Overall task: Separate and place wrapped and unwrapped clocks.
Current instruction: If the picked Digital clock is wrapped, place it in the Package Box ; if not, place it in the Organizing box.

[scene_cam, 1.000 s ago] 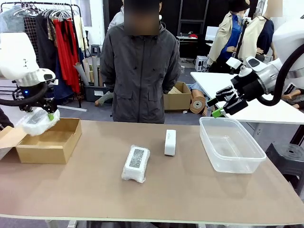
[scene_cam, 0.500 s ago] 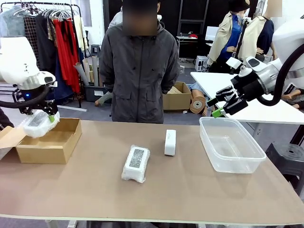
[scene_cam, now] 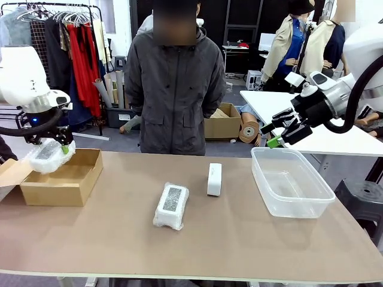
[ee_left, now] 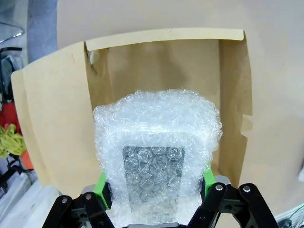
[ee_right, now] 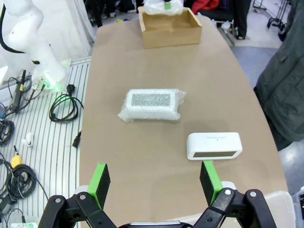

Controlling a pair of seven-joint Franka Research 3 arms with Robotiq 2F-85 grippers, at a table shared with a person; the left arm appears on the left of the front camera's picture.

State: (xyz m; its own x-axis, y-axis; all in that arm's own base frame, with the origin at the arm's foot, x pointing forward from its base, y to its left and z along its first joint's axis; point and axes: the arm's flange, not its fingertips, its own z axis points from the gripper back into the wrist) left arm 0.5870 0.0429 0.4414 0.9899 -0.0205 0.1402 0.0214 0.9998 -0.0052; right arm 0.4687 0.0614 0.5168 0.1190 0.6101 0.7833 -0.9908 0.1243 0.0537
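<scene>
Wrapped clock (ee_left: 156, 156) clamped in left fingers (ee_left: 101, 186) over box (ee_left: 61, 118); right fingers (ee_right: 99, 180) apart; tan table (scene_cam: 239, 233).

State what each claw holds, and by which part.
Left claw: a bubble-wrapped clock, pinched across its two sides near one end. Right claw: open, holding nothing.

One bubble-wrapped clock (ee_left: 156, 128) hangs gripped in the left end effector (ee_left: 153, 181) above a cardboard box (scene_cam: 60, 185). Another (scene_cam: 171, 205) lies mid-bench (scene_cam: 239, 239), dark patch up. A bare white clock (scene_cam: 214, 179) stands near it.
</scene>
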